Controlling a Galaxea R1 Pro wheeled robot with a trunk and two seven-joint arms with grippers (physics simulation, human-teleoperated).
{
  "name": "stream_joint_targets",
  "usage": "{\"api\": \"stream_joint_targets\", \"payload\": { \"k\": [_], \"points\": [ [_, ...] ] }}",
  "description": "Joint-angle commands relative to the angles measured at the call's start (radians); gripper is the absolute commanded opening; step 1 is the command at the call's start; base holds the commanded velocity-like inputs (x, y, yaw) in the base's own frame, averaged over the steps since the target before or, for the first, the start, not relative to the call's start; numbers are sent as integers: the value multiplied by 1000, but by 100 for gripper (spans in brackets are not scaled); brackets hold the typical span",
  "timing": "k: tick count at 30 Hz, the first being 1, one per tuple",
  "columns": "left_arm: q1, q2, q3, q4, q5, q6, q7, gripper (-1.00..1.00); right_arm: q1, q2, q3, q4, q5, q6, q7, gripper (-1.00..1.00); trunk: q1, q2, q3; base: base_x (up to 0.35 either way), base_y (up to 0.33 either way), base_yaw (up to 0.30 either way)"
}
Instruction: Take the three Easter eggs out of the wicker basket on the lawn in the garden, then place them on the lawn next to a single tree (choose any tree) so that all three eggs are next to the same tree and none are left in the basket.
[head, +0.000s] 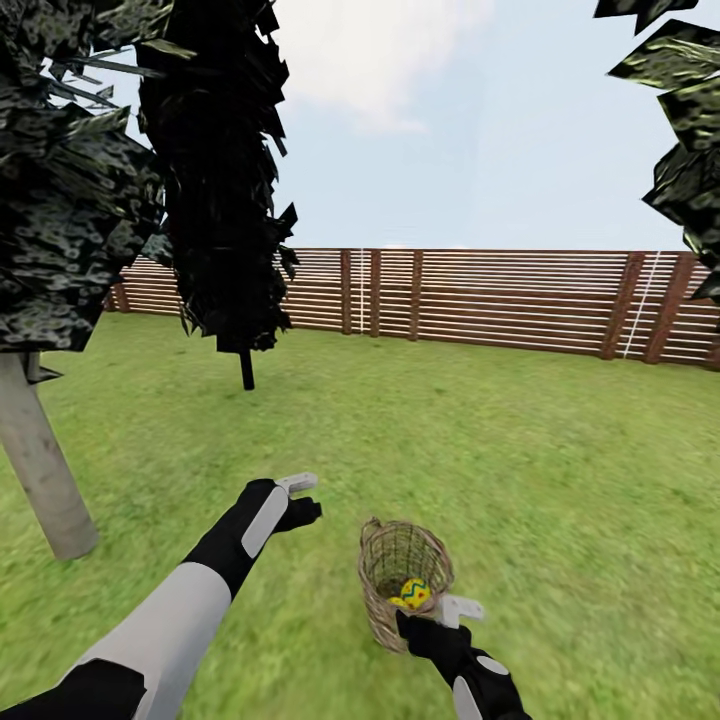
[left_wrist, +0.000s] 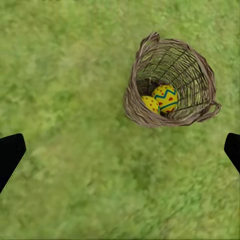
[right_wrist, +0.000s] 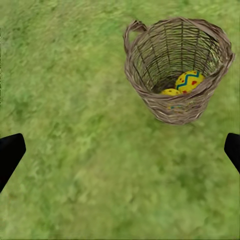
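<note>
The round woven brown wicker basket holds two visible yellow zigzag-banded Easter eggs; a third cannot be confirmed. Left gripper and right gripper hang spread wide, empty, over the mottled green lawn

A garden — lawn, slatted fence, tree, open sky.

**Fence, small tree and sky around the yard**

A brown wooden fence of horizontal slats runs across the far side, angling nearer toward the right, with darker upright posts spaced along it. In front of it left of centre stands a smaller tree with a thin dark trunk and dense, blocky black foliage hanging low. At the upper right edge, a cluster of dark leaves with yellowish streaks juts in. Above the fence spreads a pale blue sky with a soft white cloud near its top.
</note>
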Motion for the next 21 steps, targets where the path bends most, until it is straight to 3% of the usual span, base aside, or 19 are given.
{"api": "stream_joint_targets", "payload": {
  "k": [1, 21],
  "points": [
    [0, 1, -3, -1, 10, 2, 9, 100, 0, 0, 2, -1, -10, 4, -8, 100, 1, -1, 0, 273, 178, -30],
    [0, 1, -3, -2, 10, 2, 8, 100, 0, 0, 2, -1, -12, 5, -8, 100, 1, -1, 20, 271, 183, -212]
  ]
}}
